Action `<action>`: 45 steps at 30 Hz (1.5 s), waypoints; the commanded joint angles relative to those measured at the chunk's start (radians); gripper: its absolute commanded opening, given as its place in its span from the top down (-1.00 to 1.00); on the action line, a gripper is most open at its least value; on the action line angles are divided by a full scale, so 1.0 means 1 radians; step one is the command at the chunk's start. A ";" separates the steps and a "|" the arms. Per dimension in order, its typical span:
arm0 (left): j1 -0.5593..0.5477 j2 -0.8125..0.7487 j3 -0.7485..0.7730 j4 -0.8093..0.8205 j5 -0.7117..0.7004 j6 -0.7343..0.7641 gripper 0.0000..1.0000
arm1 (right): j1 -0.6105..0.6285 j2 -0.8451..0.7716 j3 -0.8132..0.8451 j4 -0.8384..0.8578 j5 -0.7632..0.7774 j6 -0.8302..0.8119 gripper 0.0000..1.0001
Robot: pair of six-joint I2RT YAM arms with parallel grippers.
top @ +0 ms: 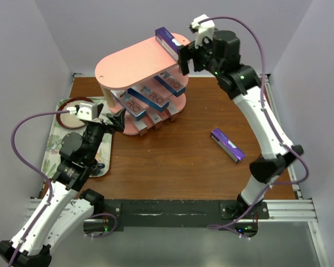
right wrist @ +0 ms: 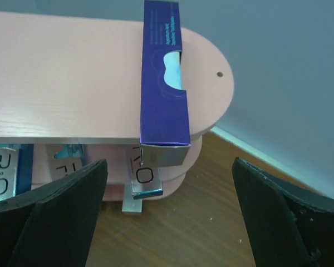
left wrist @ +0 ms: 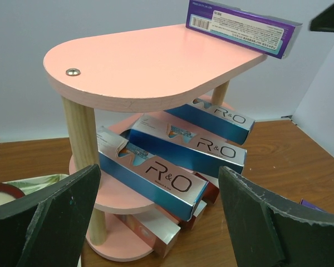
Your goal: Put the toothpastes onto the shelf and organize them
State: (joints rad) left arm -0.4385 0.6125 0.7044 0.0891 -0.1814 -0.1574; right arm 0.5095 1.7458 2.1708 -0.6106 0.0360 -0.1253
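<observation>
1. A brown wooden tabletop (top: 172, 161) is walled in by pale lavender panels. The pink three-tier shelf (top: 133, 64) stands toward its far side.
2. The right pincer (top: 188, 60) hovers at the top tier with its fingers spread wide. A purple toothpaste box (right wrist: 164, 83) lies just ahead of the gap, touching neither finger, one end overhanging the board.
3. The left pincer (top: 116, 119) is likewise apart and empty, with the shelf directly before it and a floral tray (top: 54, 142) beneath.
4. Below the right pincer, three blue boxes (top: 150, 97) fill the middle tier, and red and white boxes (top: 156, 118) sit on the bottom one.
5. The task looks nearly done — one loose purple box (top: 228, 144) lies on the tabletop, well behind the right pincer, not yet shelved. The overhanging box may want straightening.
</observation>
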 commanded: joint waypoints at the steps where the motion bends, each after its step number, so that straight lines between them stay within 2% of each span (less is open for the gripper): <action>1: 0.011 -0.013 -0.011 0.047 0.022 -0.016 -0.84 | -0.005 -0.225 -0.207 0.061 0.113 0.016 -0.97; 5: 0.011 -0.014 -0.008 0.049 0.028 -0.019 -0.84 | -0.014 -0.399 -0.510 0.101 0.217 0.078 -0.97; 8: 0.011 -0.014 -0.010 0.049 0.033 -0.019 -0.84 | -0.043 -0.504 -0.668 0.080 0.264 0.150 -0.97; 15: 0.012 -0.007 -0.011 0.051 0.039 -0.021 -0.85 | -0.149 -0.618 -0.931 -0.012 0.329 0.353 -0.97; 21: 0.012 -0.003 -0.010 0.049 0.043 -0.019 -0.85 | -0.311 -0.635 -1.129 0.009 0.214 0.492 -0.97; 27: 0.012 -0.007 -0.010 0.049 0.048 -0.021 -0.85 | -0.457 -0.635 -1.318 0.107 0.127 0.542 -0.97; 32: 0.014 -0.008 -0.010 0.049 0.049 -0.021 -0.85 | -0.627 -0.614 -1.439 0.199 -0.034 0.566 -0.97; 35: 0.012 -0.010 -0.010 0.049 0.049 -0.021 -0.85 | -0.644 -0.609 -1.482 0.225 -0.067 0.569 -0.97; 45: 0.012 -0.008 -0.009 0.051 0.056 -0.022 -0.85 | -0.640 -0.637 -1.602 0.281 -0.320 0.546 -0.96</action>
State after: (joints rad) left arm -0.4324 0.6083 0.7044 0.0959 -0.1402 -0.1654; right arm -0.1360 1.1374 0.6106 -0.3962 -0.1337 0.4221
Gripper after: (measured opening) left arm 0.922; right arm 0.985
